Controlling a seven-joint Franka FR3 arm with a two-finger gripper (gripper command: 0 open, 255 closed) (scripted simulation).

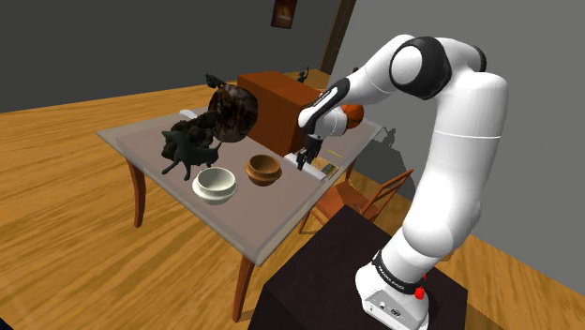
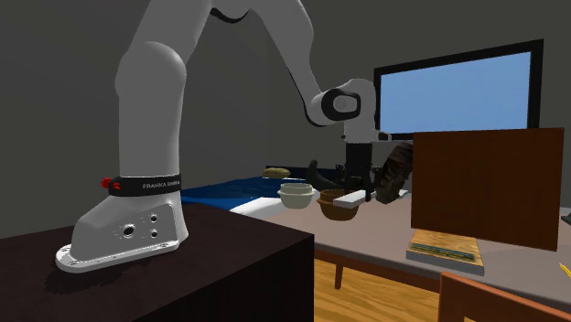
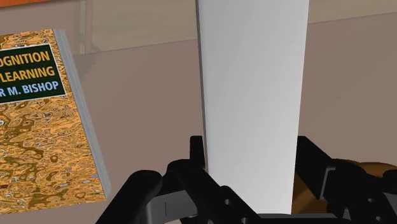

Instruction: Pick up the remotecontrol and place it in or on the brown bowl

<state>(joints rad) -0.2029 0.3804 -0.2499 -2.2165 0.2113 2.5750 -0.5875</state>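
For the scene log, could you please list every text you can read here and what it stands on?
"OGNITION": cover of the book, start cut off.
"LEARNING": same cover.
"R M. BISHOP": same cover, start cut off.
White lettering on the arm's black band: "FRANKA EMIKA".

Table (image 1: pixel 270 217) carries a white bowl (image 1: pixel 215 184), with a black animal figure (image 1: pixel 185 150) just beside it, and a brown wooden box (image 1: pixel 272 105). A book (image 3: pixel 44 146) with an orange mottled cover, lettered "BISHOP", lies flat by the box. A wooden chair (image 1: pixel 351 199) stands at the table's edge.
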